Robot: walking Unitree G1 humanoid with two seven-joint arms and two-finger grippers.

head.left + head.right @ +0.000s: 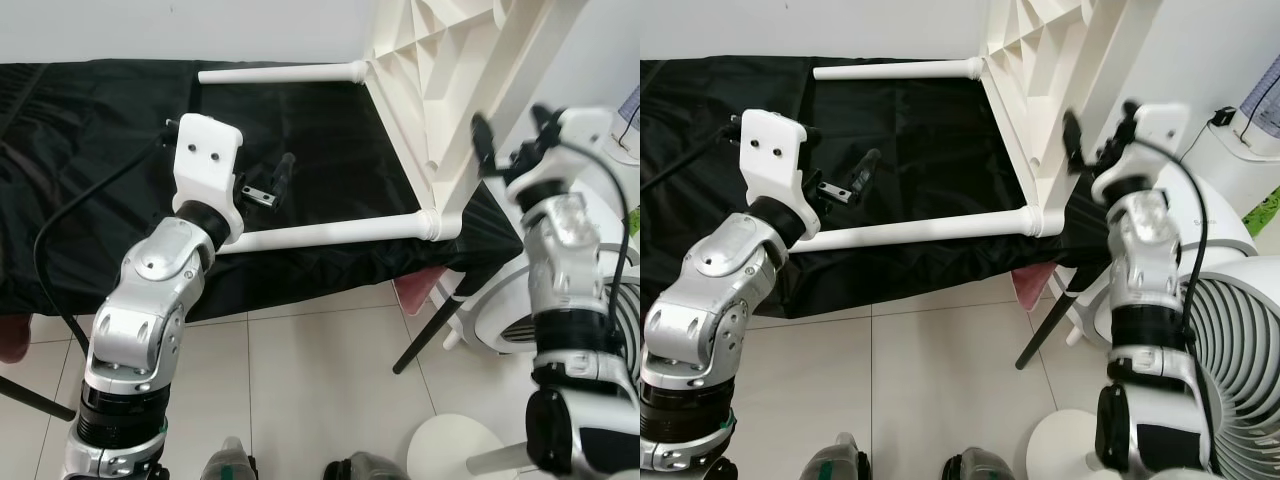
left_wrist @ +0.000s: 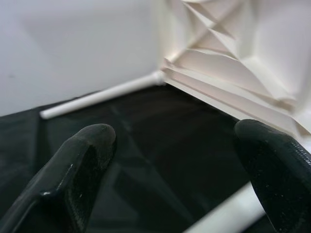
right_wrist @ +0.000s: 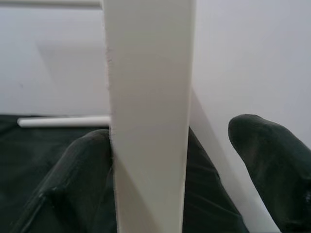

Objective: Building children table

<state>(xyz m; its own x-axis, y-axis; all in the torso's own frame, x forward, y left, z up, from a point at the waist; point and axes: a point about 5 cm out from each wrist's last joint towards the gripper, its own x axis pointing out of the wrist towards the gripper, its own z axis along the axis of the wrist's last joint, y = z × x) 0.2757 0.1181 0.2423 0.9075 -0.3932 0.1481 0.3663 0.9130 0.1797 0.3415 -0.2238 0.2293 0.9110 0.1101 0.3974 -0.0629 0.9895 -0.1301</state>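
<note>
A white children's table lies on its side on a black cloth [image 1: 90, 230]. Its ribbed tabletop [image 1: 440, 90] stands upright at the right, and two white legs point left: a far leg [image 1: 280, 72] and a near leg [image 1: 330, 233]. My left gripper [image 1: 250, 180] is open just above the near leg's free end, holding nothing; its wrist view shows wide-spread fingers [image 2: 82, 160] facing the tabletop's underside [image 2: 233, 63]. My right gripper [image 1: 512, 130] is open at the tabletop's outer edge [image 3: 148, 116], which stands between its fingers [image 3: 262, 160] and close against one.
A white fan [image 1: 1230, 330] stands on the tiled floor at the right, beside a round white base [image 1: 455, 450]. A black slanted rod [image 1: 430, 335] and a reddish object [image 1: 415, 290] sit under the cloth's near right corner. A white wall lies behind.
</note>
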